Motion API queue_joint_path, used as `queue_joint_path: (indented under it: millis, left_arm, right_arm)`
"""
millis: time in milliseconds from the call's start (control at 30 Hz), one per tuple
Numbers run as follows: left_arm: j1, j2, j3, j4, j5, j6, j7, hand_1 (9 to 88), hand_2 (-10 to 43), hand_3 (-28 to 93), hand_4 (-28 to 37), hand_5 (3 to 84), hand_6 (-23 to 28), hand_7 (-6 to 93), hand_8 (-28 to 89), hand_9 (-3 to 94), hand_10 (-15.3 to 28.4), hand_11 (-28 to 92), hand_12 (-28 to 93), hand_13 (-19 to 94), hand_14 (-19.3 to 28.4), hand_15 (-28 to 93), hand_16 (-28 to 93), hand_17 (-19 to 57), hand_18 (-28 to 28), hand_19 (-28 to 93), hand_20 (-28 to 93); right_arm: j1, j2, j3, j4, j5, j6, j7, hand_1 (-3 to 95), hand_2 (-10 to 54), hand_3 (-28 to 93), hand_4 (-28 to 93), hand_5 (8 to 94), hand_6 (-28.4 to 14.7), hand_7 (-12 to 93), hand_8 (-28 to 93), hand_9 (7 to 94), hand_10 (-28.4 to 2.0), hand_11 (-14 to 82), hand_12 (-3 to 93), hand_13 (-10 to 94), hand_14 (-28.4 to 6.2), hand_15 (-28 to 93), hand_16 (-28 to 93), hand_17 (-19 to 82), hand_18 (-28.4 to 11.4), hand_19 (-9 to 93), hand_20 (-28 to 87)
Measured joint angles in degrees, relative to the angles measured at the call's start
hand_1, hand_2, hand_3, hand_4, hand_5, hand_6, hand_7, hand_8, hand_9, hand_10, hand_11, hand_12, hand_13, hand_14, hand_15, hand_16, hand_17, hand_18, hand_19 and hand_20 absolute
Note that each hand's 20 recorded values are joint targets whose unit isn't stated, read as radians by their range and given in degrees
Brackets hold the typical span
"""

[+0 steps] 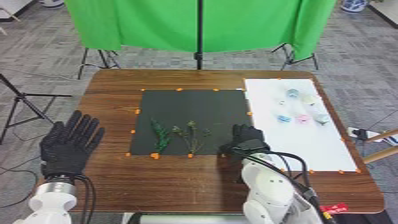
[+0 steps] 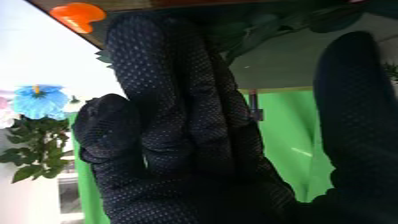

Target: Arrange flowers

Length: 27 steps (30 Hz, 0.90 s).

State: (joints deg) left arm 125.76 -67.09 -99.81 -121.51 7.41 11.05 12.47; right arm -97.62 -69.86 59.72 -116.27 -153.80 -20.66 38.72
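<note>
Leafy stem, dark green [image 2: 258, 31], one: located toward the middle of the black mat [image 1: 173, 99], just left of the right hand [image 1: 247, 140]. Runs behind the fingers and across the thumb gap; contact cannot be told. Handling, as judged: very light, springy along the stalk, leaves soft and easily bruised or stripped. Best hold: a light pinch on bare stalk, clear of the leaves.

Right hand, gloved: over the mat's right edge, toward its near corner. Fingers mostly extended, thumb well apart from them; nothing seen clamped.

Green sprig, dense [image 1: 161, 137], one: on the mat's near left part. Probably firm enough to lift by its lower end.

Thin sprigs [image 1: 191, 137]: on the mat, right of the dense one. Likely wiry and prone to tangle; take singly, low down.

Blue flower [image 1: 283, 119] and pink flower [image 1: 303, 119]: on the white sheet [image 1: 306, 150], right of the mat. Heads presumably crushable; grip beneath the bloom.

Left hand, gloved [image 1: 66, 150]: left of the mat, fingers straight and spread, empty.
</note>
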Motion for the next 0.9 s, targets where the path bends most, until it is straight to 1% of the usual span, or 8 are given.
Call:
queue_joint_path:
  millis: [33,133,200,367,433,567,767,900]
  left_arm:
    - [0.0,0.0,0.0,0.0,0.0,0.0,0.0,31.6,10.1,75,-22.1,42.7,7.6,12.3,-9,37.0,13.6,18,12,28,14.2,34,-4,-2.7,13.3,27,16]
    - [0.0,0.02,0.02,0.0,0.0,0.01,0.0,31.6,10.2,75,-22.1,42.7,7.6,12.3,-9,37.0,13.6,17,12,28,14.2,34,-4,-2.7,13.3,27,16]
    - [0.0,0.04,0.04,0.0,0.0,0.01,-0.03,31.6,10.2,75,-22.2,42.6,7.6,12.3,-9,37.0,13.6,18,12,28,14.2,34,-4,-2.7,13.3,27,16]
    - [-0.1,0.04,0.12,0.05,0.0,0.01,-0.26,31.7,10.2,75,-22.2,42.6,7.6,12.3,-9,37.0,13.6,18,12,28,14.1,34,-4,-2.7,13.3,27,16]
    - [-0.14,0.04,0.12,0.05,0.01,0.01,-0.31,31.7,10.2,75,-22.2,42.7,7.6,12.4,-9,37.0,13.8,17,12,28,14.1,34,-4,-2.7,13.3,27,16]
    - [-0.13,0.04,0.1,0.05,0.03,0.01,-0.36,31.7,10.2,75,-22.2,42.7,7.7,12.4,-9,37.1,14.0,17,12,28,14.4,34,-4,-2.8,13.3,27,16]
    - [-0.08,0.01,0.07,0.04,0.01,0.01,-0.46,31.9,10.3,75,-22.3,42.8,7.8,12.3,-9,37.1,14.1,17,12,28,14.6,35,-4,-2.8,13.4,27,16]
    - [-0.1,0.01,0.07,0.04,0.0,0.01,-0.64,31.9,10.4,75,-22.3,42.8,7.8,12.3,-9,37.1,14.1,17,12,28,14.6,35,-4,-2.8,13.4,27,16]
  right_arm:
    - [0.0,-0.02,-0.06,0.09,-0.09,0.31,-0.26,41.2,-9.5,65,-23,61.5,-8.2,43,-12,75.0,-19.8,20.7,21.1,75,-12.5,48,29,44,-25.5,93,41]
    - [0.07,-0.02,-0.47,0.67,-0.52,2.07,-1.16,46.0,-9.5,63,-26,60.4,-7.1,41,9,73.7,-19.4,21.4,20.9,74,-12.4,48,29,43,-25.6,93,40]
    - [0.25,-0.02,-0.89,1.26,-0.97,3.47,-1.83,50.4,-9.5,62,-26,59.9,-6.3,41,14,73.0,-19.1,21.6,20.9,73,-12.3,49,29,43,-25.7,93,40]
    - [1.21,-0.25,-1.72,2.39,-1.73,3.95,-3.31,55.8,-9.5,60,-27,59.3,-5.0,43,15,71.5,-18.6,21.8,21.0,71,-12.1,50,29,41,-25.4,93,39]
    - [1.46,-0.41,-1.75,2.68,-1.82,3.95,-4.07,57.2,-9.5,60,-27,58.9,-4.8,45,14,70.8,-18.3,22.0,20.9,70,-11.3,49,32,41,-25.3,93,38]
    - [1.61,-0.49,-1.7,2.92,-1.86,3.96,-5.93,57.2,-9.5,60,-27,58.5,-4.3,45,14,70.5,-18.1,22.1,20.8,70,-11.3,49,32,41,-25.2,93,38]
    - [1.62,-0.46,-1.84,3.1,-1.7,4.82,-5.74,54.7,-9.5,60,-25,58.8,-4.5,45,14,70.5,-18.4,22.2,20.6,71,-12.0,50,30,41,-25.3,93,38]
    - [1.6,-0.45,-2.18,3.14,-1.44,5.67,-4.8,51.0,-9.5,62,-24,59.4,-5.4,43,14,66.0,-20.4,20.3,19.9,68,-13.2,52,29,41,-25.4,93,38]
